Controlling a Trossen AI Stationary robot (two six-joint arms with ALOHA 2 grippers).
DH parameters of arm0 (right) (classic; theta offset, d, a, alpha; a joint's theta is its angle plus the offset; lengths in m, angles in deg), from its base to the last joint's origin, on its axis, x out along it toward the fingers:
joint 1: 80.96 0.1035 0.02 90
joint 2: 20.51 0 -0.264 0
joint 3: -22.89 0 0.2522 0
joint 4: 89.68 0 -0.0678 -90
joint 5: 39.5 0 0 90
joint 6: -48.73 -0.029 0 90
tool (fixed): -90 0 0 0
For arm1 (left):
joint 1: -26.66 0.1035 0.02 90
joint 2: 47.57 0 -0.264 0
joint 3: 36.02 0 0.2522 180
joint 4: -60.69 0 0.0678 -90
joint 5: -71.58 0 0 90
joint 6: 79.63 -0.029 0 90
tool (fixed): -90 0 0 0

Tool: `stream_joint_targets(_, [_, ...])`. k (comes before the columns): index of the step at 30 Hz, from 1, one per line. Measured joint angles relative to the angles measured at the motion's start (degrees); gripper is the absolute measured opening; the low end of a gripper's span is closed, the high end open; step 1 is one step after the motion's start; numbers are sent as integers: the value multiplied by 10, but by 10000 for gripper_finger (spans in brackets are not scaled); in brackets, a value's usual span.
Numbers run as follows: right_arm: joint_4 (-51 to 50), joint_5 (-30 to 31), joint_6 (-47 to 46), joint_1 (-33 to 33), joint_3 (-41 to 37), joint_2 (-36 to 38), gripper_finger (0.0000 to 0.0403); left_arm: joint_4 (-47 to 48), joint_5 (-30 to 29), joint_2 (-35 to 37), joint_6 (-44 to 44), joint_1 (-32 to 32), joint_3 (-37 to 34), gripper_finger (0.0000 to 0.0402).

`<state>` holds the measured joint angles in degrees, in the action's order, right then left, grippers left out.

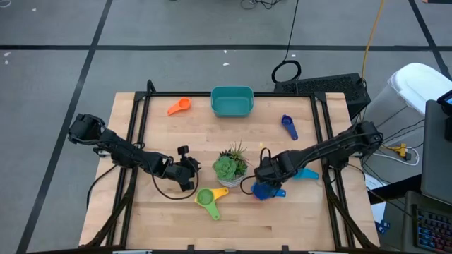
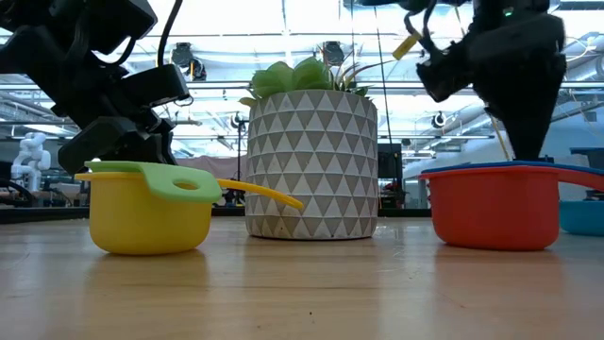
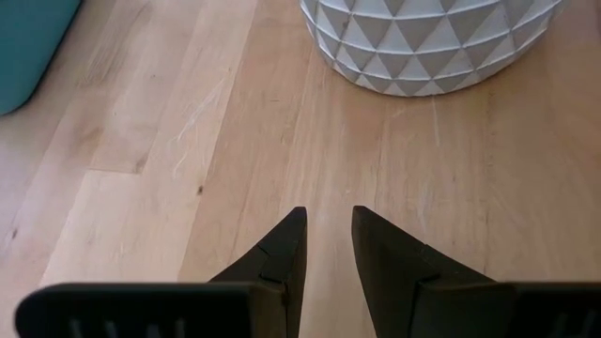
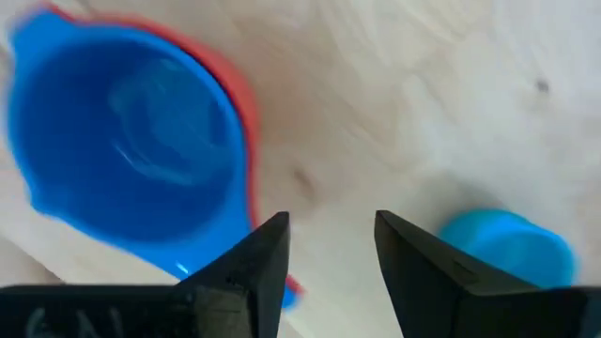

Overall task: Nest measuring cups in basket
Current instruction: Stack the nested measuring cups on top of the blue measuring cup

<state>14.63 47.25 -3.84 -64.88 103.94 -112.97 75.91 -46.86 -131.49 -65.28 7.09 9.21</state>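
Cups scattered: green in yellow (image 1: 207,198) at plant's (image 1: 230,166) 7 o'clock, blue in red (image 1: 263,190) under right gripper (image 1: 266,171), fingers apart, empty; left gripper (image 1: 192,171) part-open, empty; basket (image 1: 232,101) at 12, empty.

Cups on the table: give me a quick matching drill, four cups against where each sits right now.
Cups:
1. orange cup
2. dark blue cup
3. green cup
4. blue cup

Places:
A. nested in the red cup, under the right claw
B. alone, right of the basket
C. nested in the yellow cup
D. just left of the basket

Pairs: 1-D, 2-B, 3-C, 4-A
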Motion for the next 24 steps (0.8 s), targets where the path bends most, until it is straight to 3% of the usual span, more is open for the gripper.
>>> stream_joint_targets(8, [-100, 47, 79, -15, 0, 35, 150, 0, 0, 0, 2, 0, 0, 92])
stream_joint_targets(20, [-174, 120, 140, -32, -2, 60, 150, 1, 0, 0, 1, 0, 0, 92])
stream_joint_targets(24, [-169, 106, 159, -46, -3, 64, 150, 1, 0, 0, 9, 0, 0, 92])
